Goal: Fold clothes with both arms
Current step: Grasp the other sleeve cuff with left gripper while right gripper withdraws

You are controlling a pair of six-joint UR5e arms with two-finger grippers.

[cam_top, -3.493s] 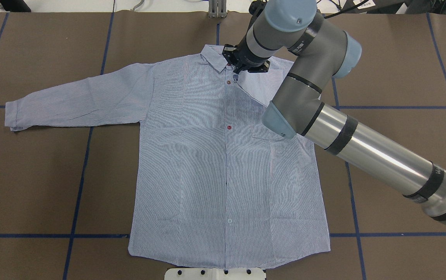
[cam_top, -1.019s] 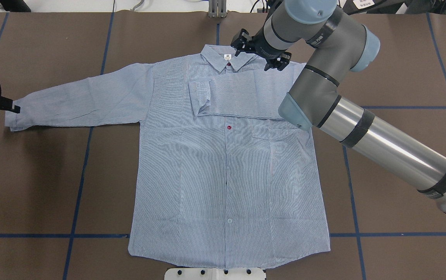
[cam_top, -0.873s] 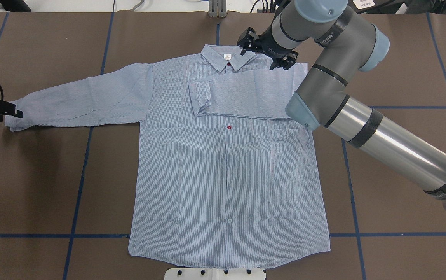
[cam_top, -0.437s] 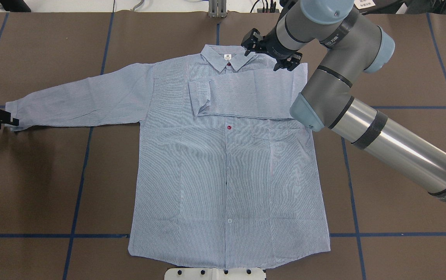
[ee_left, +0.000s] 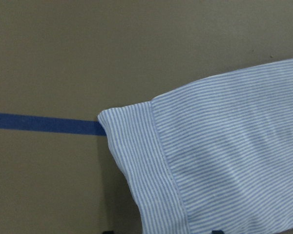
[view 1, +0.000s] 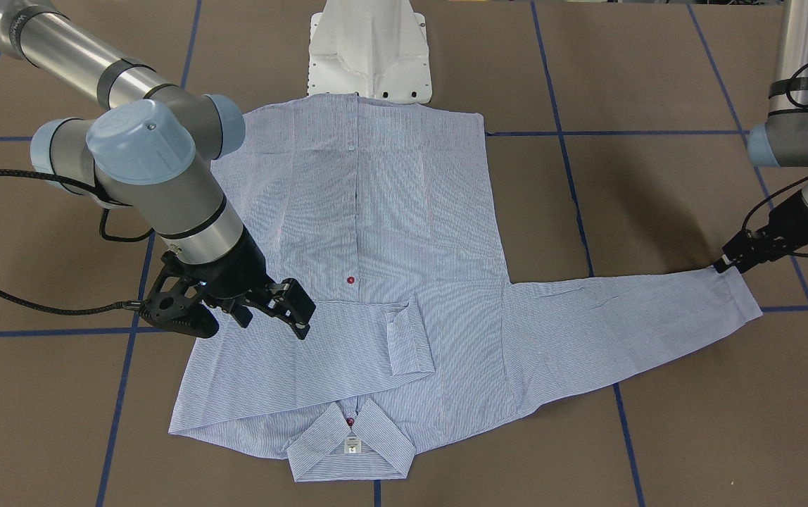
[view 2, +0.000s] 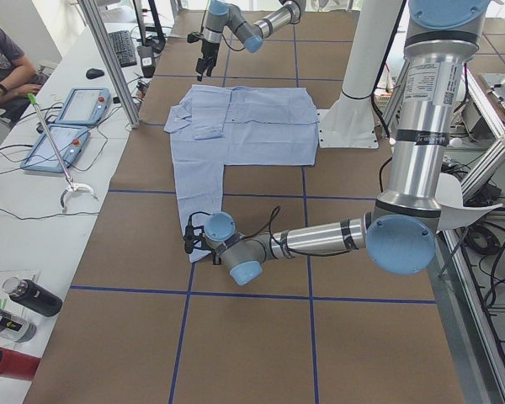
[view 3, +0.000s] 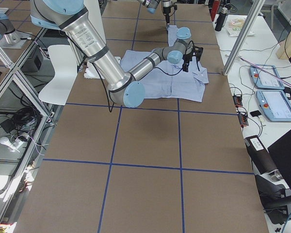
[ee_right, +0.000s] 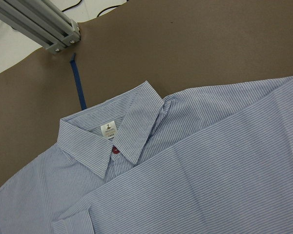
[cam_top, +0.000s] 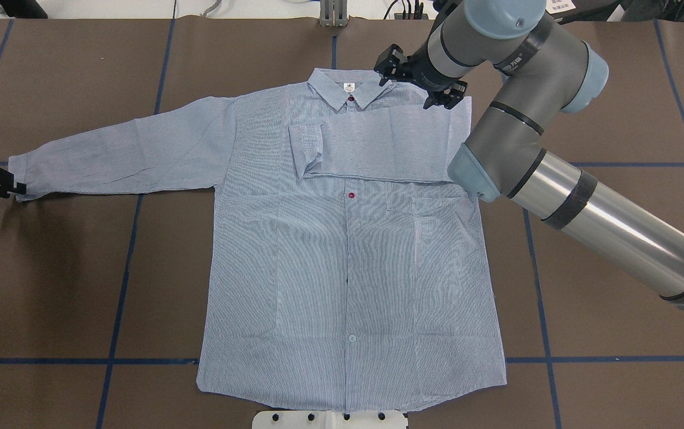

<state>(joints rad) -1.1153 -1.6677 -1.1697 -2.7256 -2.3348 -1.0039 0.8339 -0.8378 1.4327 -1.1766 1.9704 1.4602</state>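
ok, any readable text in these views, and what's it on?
"2": on the white neck tag of the shirt; print below it too small to read.
Black band on the right arm: white lettering, too blurred to read.
Label on the left arm: too small to read.

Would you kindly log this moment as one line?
shirt: flat, right sleeve folded across chest | right end effector: open, above shoulder | left end effector: closing at left cuff

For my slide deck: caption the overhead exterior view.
Striped shirt lying flat, one sleeve folded across its chest; open right gripper beside the collar, left gripper at the outstretched cuff.
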